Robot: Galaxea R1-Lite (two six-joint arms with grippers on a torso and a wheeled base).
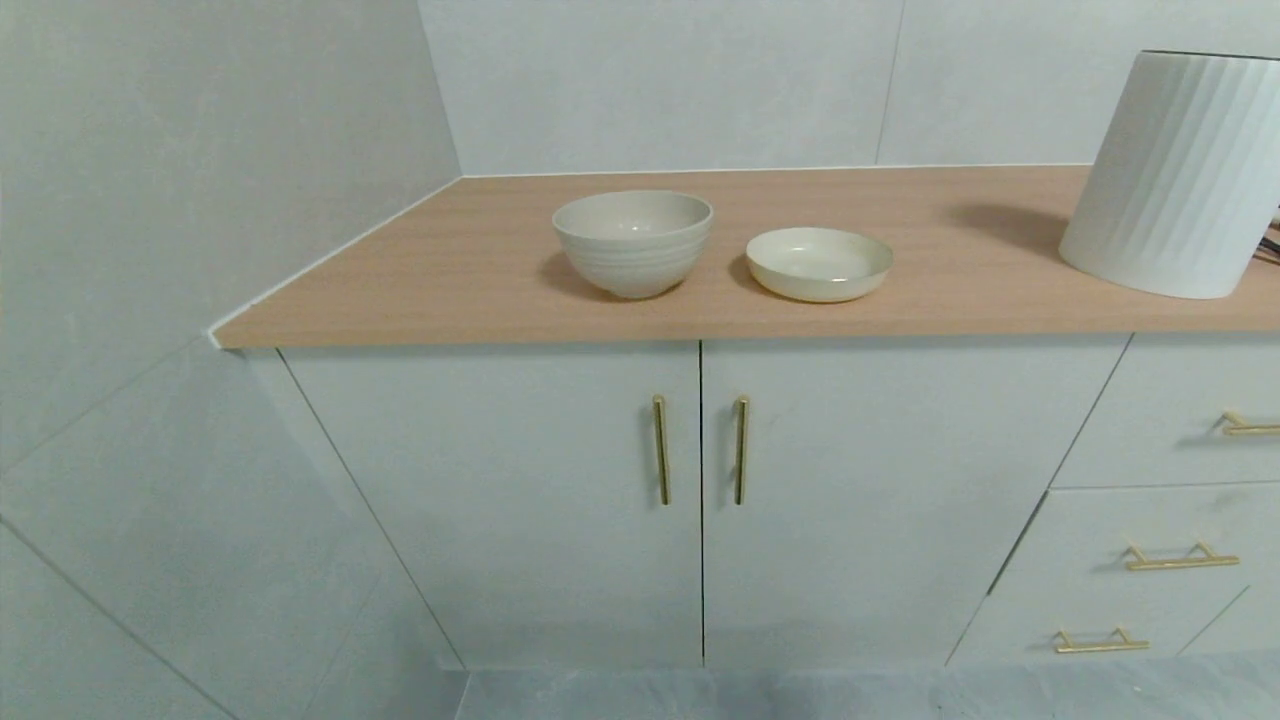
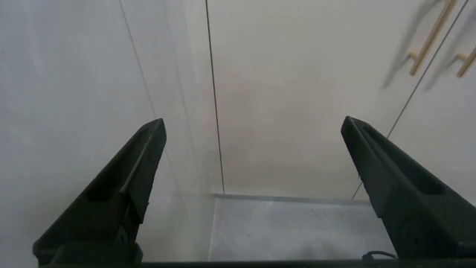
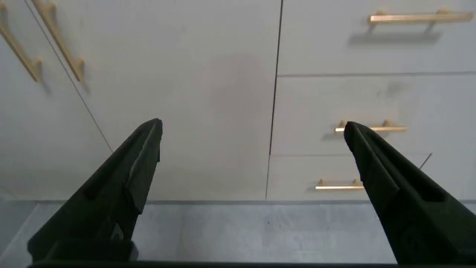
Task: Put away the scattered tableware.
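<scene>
On the flat wood-grain countertop [image 1: 450, 270], higher than both pincers, stand a deep beige ribbed bowl [image 1: 633, 243] and a shallow cream glossy dish [image 1: 819, 263]. They sit just beside each other without touching, both near the straight front edge. A broad stretch of wood separates the dish from a tall white fluted cylinder [image 1: 1180, 170] at the far right end. Left of the bowl the top runs to a corner where it meets the tiled wall.

The left pincer [image 2: 251, 126] hangs low before the smooth white cabinet doors [image 1: 520, 500], its dark tapered fingers spread wide and holding nothing; beyond it a vertical seam drops to the grey floor. The right pincer [image 3: 251, 126] is likewise spread and unloaded, facing the seam between door and white drawers [image 1: 1150, 500]. Slim brass bar handles [image 1: 660, 450] mark the meeting edges of the doors.
</scene>
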